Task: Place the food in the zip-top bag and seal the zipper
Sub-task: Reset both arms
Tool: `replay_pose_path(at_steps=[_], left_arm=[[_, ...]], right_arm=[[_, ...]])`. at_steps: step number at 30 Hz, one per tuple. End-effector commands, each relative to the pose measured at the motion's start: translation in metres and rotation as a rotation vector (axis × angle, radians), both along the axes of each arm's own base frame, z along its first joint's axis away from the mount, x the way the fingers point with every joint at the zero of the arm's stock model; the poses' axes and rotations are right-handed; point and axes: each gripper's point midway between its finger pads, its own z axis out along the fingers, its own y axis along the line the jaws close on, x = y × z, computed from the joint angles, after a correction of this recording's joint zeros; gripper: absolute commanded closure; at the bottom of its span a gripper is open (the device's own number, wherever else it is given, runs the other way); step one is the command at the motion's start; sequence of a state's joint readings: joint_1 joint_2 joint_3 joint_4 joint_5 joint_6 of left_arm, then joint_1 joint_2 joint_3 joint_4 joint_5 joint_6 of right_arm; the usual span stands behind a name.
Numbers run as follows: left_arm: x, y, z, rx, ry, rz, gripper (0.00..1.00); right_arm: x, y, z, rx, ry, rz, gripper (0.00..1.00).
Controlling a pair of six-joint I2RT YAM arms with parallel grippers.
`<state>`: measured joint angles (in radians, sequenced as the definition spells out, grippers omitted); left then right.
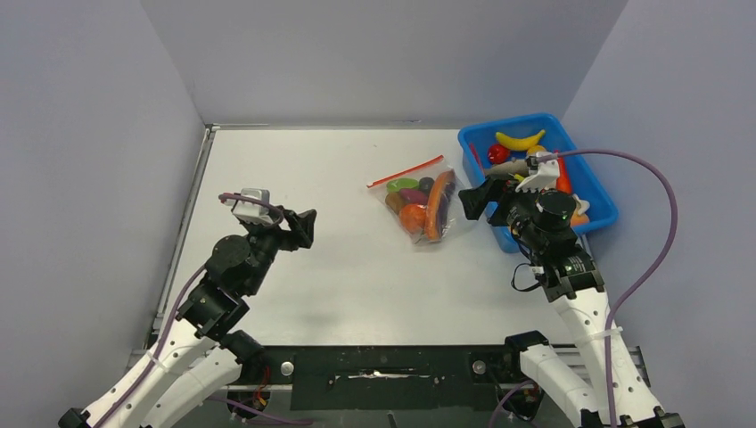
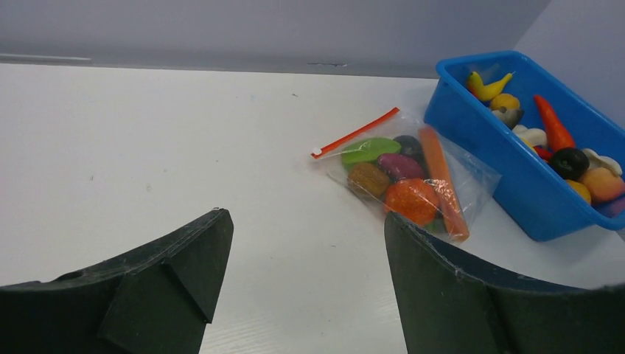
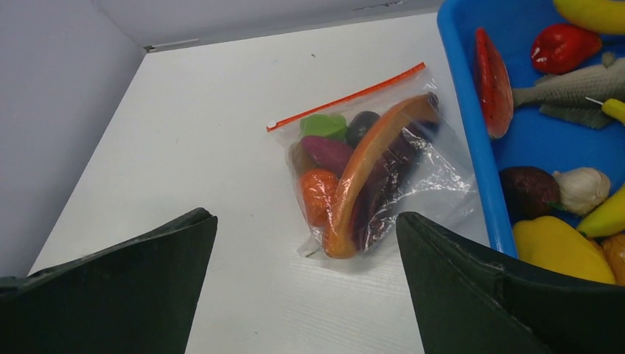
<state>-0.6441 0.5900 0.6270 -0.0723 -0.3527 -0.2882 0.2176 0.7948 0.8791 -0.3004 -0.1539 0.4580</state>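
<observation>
Plainly, the zip-top bag (image 1: 426, 207) lies flat on the counter (image 1: 357, 267), right of centre and just beside the left wall of the blue tray (image 2: 501, 169), and it is already stuffed: a long carrot (image 1: 439, 207), a round orange tomato (image 1: 412, 218), a green piece (image 1: 403, 185) and a purple eggplant (image 2: 400, 165) show through the film. The zipper (image 1: 406, 172) runs straight along the far edge, but from these views I cannot tell whether it is pressed closed along its whole length. That is the main risk: the carrot's upper end reaches close to the strip at its tray end, so a pinch run along the zipper could ride over the tip and leave a gap there. The film looks slick and the load bulges, so a one-sided press would likely drag or swivel the bag rather than seal it, unless the other arm pins it down. Lifting it by the closed bottom end could spill the food out of an unsealed mouth. The right tool (image 3: 306, 217) hangs spread wide and empty over the near left corner of the tray, close to the bag; coming in low from there it could knock the tray wall or shove the bag. The left tool (image 1: 305, 228), also spread and empty, sits well apart to the left.
</observation>
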Motion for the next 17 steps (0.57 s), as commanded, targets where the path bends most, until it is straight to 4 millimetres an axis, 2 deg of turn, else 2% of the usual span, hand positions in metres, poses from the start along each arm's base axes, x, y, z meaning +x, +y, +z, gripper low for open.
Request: replay_pose_path(at_steps=[1,17], left_arm=[[-0.004,-0.0031,0.0418,-0.084,-0.066,-0.026,0.25],[-0.0018,-0.003,0.0412,-0.076,-0.05,-0.017,0.24]], right_arm=[[-0.0043,-0.0129,-0.0021,0.025,0.036,-0.094,0.03],[-0.0097,-0.0099,-0.0043,0.034,0.029,-0.071,0.02]])
